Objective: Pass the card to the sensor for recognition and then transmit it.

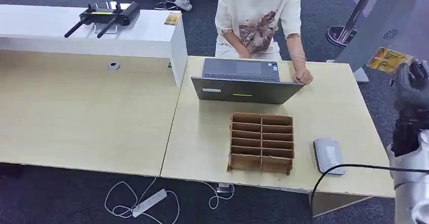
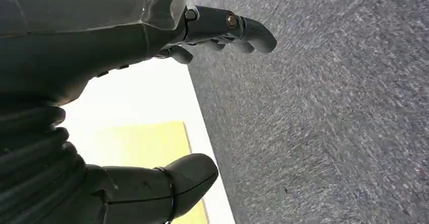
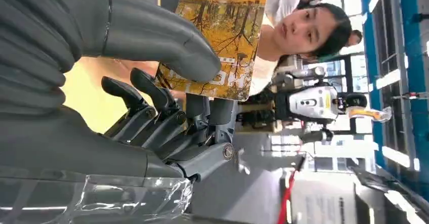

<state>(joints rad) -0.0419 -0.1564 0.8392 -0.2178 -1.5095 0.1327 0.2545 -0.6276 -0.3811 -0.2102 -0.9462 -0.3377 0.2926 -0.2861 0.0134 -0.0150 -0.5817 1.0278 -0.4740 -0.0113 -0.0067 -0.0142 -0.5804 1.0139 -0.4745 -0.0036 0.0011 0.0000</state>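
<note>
My right hand (image 1: 412, 85) is raised off the table's right edge and holds a yellow picture card (image 1: 387, 59). The right wrist view shows the card (image 3: 227, 37) pinched between my thumb (image 3: 152, 34) and the darker fingers (image 3: 167, 118) beneath it. The grey card sensor (image 1: 329, 155) lies flat on the wooden table (image 1: 202, 133) near its front right corner, well below and left of the card. My left hand (image 2: 152, 47) hangs over grey carpet beside a pale table edge, fingers apart and holding nothing.
A brown cardboard slot organizer (image 1: 261, 143) stands left of the sensor. Behind it sits an open laptop (image 1: 243, 80), with a seated person (image 1: 258, 16) resting a hand on the table. A black cable (image 1: 349, 168) crosses near my right arm. A power strip (image 1: 149, 202) lies on the floor.
</note>
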